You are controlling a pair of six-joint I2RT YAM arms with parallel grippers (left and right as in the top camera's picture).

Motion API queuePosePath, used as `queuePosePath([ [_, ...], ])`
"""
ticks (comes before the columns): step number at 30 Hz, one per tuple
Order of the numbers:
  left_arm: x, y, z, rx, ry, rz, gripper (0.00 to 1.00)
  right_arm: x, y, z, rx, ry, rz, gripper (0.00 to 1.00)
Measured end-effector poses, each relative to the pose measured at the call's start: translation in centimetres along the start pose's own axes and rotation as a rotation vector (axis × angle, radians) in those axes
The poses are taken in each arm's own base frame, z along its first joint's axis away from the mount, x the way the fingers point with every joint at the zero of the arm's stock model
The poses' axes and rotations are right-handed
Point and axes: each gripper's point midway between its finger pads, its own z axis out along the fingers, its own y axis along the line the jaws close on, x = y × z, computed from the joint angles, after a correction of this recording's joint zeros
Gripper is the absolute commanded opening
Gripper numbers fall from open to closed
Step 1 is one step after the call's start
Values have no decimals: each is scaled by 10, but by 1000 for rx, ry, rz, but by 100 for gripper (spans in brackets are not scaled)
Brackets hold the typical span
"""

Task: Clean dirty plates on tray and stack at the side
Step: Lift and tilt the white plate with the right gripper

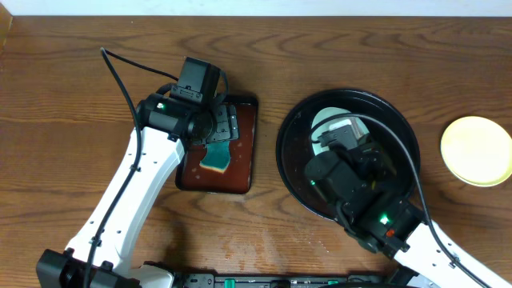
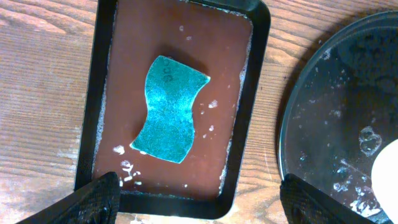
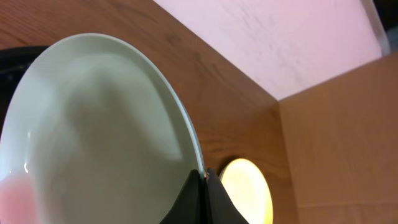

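Pinched tight between the black fingertips of the right gripper [image 3: 205,178] we see the thin rim of a pale bluish-white round shallow plate [image 3: 99,137]. The plate is tilted up from those tips, with a pinkish blur at its lower edge. Under this gripper lies the large round glossy black tray [image 1: 282,152], wet with droplets, and the held plate sits above its far half, partly hidden by the arm. Just past the clenched fingertips a pale yellow round plate [image 3: 245,186] lies flat on the dark brown wood-grain tabletop [image 1: 64,80], outside the black tray. The left gripper [image 2: 208,205] is released, jaws spread wide and holding nothing. Ahead of it and between its two fingers [image 2: 99,200], a teal wavy-edged sponge [image 2: 171,109] lies loose on the wet floor of a small rectangular dark-red tray [image 2: 101,93], among white foam flecks. Faint marks near one corner of the sponge are too blurred for us to read.
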Motion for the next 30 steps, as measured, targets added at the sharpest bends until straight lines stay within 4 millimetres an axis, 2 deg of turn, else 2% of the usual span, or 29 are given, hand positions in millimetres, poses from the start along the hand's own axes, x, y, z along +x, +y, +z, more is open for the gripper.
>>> queuePosePath([
  [5,0,0,0,0,0,0,83,-3,3,-4,-1,-17,-33,1],
  [13,0,0,0,0,0,0,83,-9,-10,-7,93,-31,-138,1],
  [19,0,0,0,0,0,0,83,-14,-7,-14,115,-51,-232,1],
  [30,0,0,0,0,0,0,83,-14,-7,-15,126,-52,-270,1],
])
